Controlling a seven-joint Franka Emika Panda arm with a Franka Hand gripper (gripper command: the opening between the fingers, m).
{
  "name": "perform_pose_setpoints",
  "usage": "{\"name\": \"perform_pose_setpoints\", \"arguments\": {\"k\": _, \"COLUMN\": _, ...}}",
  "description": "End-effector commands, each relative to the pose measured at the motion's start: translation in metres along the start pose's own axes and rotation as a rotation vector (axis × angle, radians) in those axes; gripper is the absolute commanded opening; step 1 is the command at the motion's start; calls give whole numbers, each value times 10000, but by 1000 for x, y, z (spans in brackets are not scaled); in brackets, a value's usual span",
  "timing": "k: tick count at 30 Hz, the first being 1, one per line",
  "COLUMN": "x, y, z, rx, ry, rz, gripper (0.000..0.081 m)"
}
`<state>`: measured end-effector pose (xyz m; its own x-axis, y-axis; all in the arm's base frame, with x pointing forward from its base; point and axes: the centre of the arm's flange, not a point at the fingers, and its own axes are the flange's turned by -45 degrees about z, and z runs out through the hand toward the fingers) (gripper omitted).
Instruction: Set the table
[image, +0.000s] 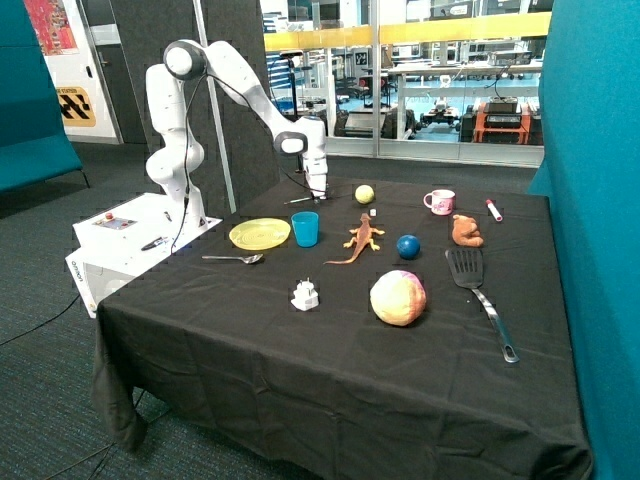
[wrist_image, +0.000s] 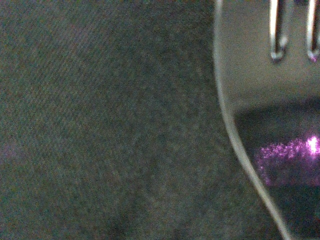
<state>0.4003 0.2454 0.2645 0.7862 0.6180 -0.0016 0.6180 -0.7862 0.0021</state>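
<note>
Claw (image: 317, 192) low over table (image: 330, 340) (wrist: tines (wrist_image: 277, 30))

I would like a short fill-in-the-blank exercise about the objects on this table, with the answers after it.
1. The blue cup stands right beside the ____ plate.
2. The spoon lies on the black cloth of the table, in front of the ____.
3. The spatula lies nearest the table's edge by the ____ wall.
4. The gripper is low over a ____.

Answers: yellow; plate; teal; fork
</note>
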Motion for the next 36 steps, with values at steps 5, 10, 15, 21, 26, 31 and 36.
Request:
{"name": "perform_pose_setpoints", "arguments": {"k": 5, "x": -1, "y": 0, "z": 0, "rx": 21, "ry": 16, "rz": -52, "gripper": 2}}
{"name": "perform_pose_setpoints", "arguments": {"k": 10, "x": -1, "y": 1, "z": 0, "rx": 21, "ry": 16, "rz": -75, "gripper": 0}}
{"name": "perform_pose_setpoints", "arguments": {"k": 15, "x": -2, "y": 2, "z": 0, "rx": 21, "ry": 16, "rz": -88, "gripper": 0}}
{"name": "perform_pose_setpoints", "arguments": {"k": 21, "x": -3, "y": 4, "z": 0, "rx": 21, "ry": 16, "rz": -73, "gripper": 0}}
{"name": "perform_pose_setpoints", "arguments": {"k": 26, "x": -3, "y": 5, "z": 0, "rx": 21, "ry": 16, "rz": -72, "gripper": 0}}
{"name": "perform_pose_setpoints", "arguments": {"k": 31, "x": -3, "y": 7, "z": 0, "rx": 21, "ry": 16, "rz": -30, "gripper": 0}}
{"name": "perform_pose_setpoints", "arguments": {"k": 36, "x": -1, "y": 13, "z": 0, "rx": 21, "ry": 16, "rz": 84, "gripper": 0}}
